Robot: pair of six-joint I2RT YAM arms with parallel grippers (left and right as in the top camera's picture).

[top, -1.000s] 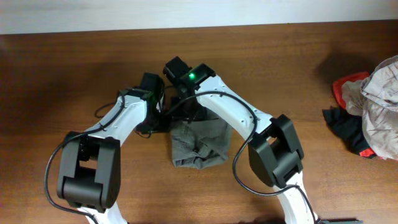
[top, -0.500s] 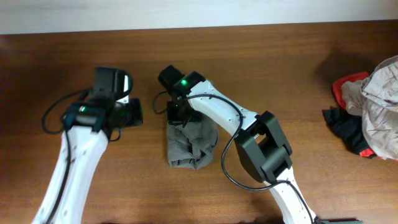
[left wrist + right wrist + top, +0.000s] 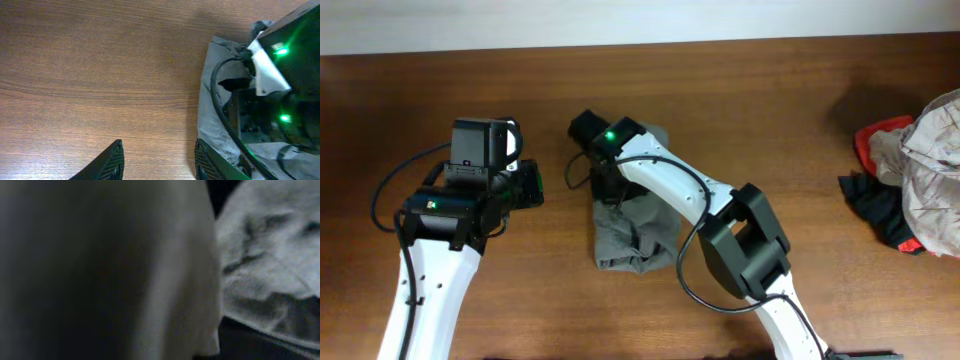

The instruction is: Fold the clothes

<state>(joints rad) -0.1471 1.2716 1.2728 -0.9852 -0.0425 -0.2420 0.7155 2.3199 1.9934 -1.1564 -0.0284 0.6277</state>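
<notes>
A grey garment [image 3: 635, 235] lies crumpled and partly folded on the wooden table [image 3: 770, 90] at the centre. It also shows at the right of the left wrist view [image 3: 215, 100]. My left gripper [image 3: 525, 185] is open and empty over bare wood [image 3: 157, 160], left of the garment. My right gripper [image 3: 610, 185] is down at the garment's top left edge, and its fingers are hidden under the wrist. The right wrist view is filled with grey cloth [image 3: 270, 255] pressed close to the camera, so its jaws do not show.
A pile of clothes [image 3: 915, 185], red, black and pale, lies at the table's right edge. The right arm [image 3: 680, 185] arches across the garment. The left arm [image 3: 440, 250] runs down the left side.
My left arm has pulled away from the garment to the left and now hovers open over bare wood. The right gripper has stayed at the garment's top edge.
</notes>
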